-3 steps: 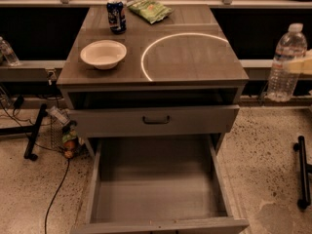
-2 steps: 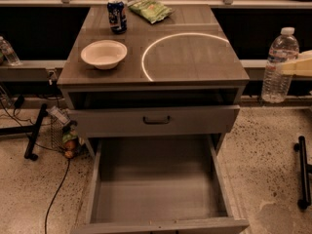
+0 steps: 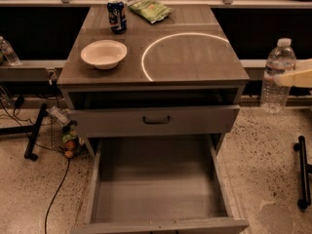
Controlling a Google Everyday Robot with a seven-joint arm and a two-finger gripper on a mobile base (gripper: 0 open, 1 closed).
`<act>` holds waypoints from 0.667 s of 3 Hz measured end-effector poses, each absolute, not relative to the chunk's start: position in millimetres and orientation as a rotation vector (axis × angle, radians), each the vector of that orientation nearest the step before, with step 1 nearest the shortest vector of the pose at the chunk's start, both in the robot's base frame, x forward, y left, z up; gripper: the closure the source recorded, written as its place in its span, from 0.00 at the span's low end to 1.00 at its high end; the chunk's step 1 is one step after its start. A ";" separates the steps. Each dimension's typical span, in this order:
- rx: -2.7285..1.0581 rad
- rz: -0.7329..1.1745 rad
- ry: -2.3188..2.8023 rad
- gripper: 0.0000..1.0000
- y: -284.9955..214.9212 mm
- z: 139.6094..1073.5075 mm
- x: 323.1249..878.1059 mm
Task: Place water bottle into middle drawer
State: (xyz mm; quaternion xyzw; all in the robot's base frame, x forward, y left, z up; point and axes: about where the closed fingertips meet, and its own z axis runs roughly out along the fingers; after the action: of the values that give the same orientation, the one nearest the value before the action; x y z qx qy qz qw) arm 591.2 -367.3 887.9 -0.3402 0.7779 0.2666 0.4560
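The water bottle [image 3: 277, 77], clear with a white cap, hangs upright in the air to the right of the cabinet, level with its top. My gripper [image 3: 288, 77] comes in from the right edge and is shut on the bottle's upper body; one pale finger [image 3: 298, 75] shows in front of it. The middle drawer [image 3: 156, 191] is pulled wide open at the bottom of the view, and its grey floor is bare. The bottle is up and to the right of the drawer, outside its right wall.
On the cabinet top stand a white bowl [image 3: 103, 53], a blue soda can [image 3: 117, 16] and a green snack bag [image 3: 150, 9]. The upper drawer front with a black handle [image 3: 156, 119] is slightly open. Another clear bottle [image 3: 8, 51] stands far left. Cables and a black stand lie on the left floor.
My gripper and the water bottle have moved left toward the cabinet and a little lower. The drawer and the things on top have not moved.
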 end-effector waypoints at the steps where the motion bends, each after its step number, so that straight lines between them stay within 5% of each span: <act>1: -1.041 0.717 1.835 1.00 -333.7 848.8 525.9; 2: -1.143 0.798 1.803 1.00 -303.6 808.5 483.6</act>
State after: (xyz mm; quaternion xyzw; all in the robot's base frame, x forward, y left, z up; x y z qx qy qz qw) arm 483.6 -303.6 808.5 -0.4556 0.7188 0.3182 0.4178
